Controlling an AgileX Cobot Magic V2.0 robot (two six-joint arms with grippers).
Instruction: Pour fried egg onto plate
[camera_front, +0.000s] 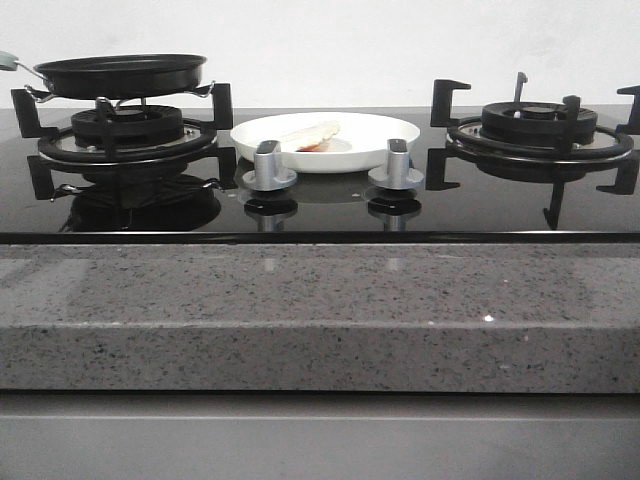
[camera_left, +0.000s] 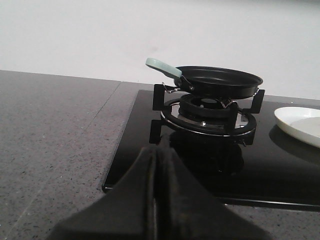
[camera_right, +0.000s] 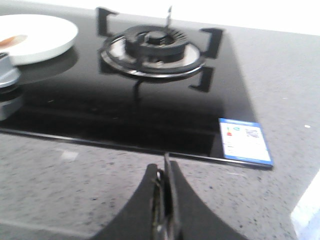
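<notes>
The white plate (camera_front: 400, 133) sits on the black glass hob between the two burners. The pale fried egg (camera_front: 310, 133) lies on its left half, with a red smear beside it. The black frying pan (camera_front: 120, 75) rests on the left burner and looks empty in the left wrist view (camera_left: 220, 80). My left gripper (camera_left: 156, 152) is shut and holds nothing. It hovers by the hob's near left corner, short of the pan. My right gripper (camera_right: 165, 167) is shut and empty over the grey counter in front of the right burner. Neither gripper shows in the front view.
The pan's pale green handle (camera_left: 162, 65) points away from the plate (camera_left: 300, 122). Two silver knobs (camera_front: 269, 170) (camera_front: 397, 168) stand just in front of the plate. The right burner (camera_front: 540, 125) carries nothing. A blue-edged sticker (camera_right: 245, 140) marks the hob's near right corner.
</notes>
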